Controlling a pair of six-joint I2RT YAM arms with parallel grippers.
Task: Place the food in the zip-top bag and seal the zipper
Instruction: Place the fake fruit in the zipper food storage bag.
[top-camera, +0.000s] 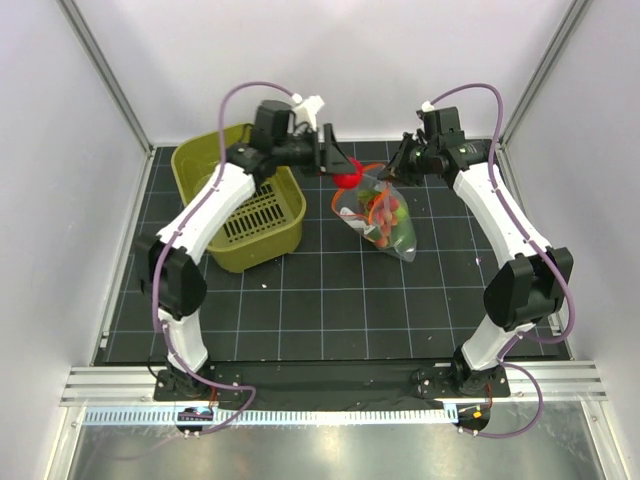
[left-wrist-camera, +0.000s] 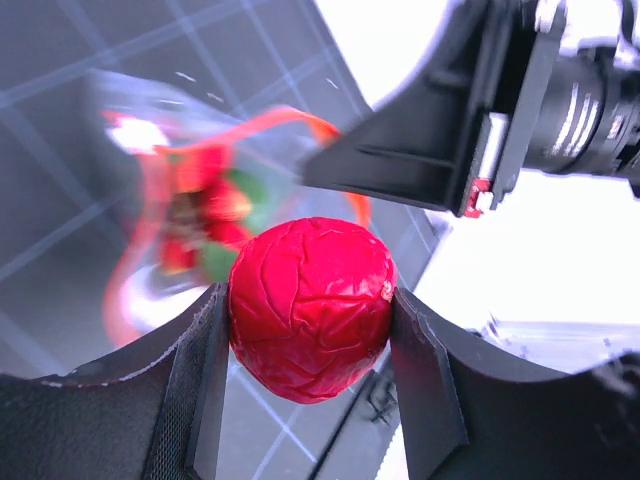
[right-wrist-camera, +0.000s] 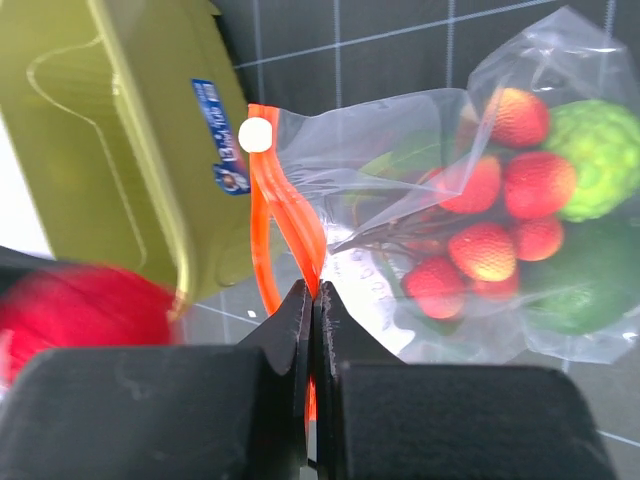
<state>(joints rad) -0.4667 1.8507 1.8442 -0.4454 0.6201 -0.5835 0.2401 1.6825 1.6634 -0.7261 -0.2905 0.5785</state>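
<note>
Pinching the zipper (right-wrist-camera: 286, 215), right gripper (right-wrist-camera: 313, 292) faces left gripper (left-wrist-camera: 311, 312) clamping red ball (left-wrist-camera: 310, 295).

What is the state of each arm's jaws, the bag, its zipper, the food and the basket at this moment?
left gripper: jaws shut on the red ball.
right gripper: jaws shut on the zipper.
red ball: held, outside the bag.
zip-top bag: mouth open, partly filled.
zipper: unsealed.
food in the bag: inside, piled together.
basket: upright on the table.
</note>
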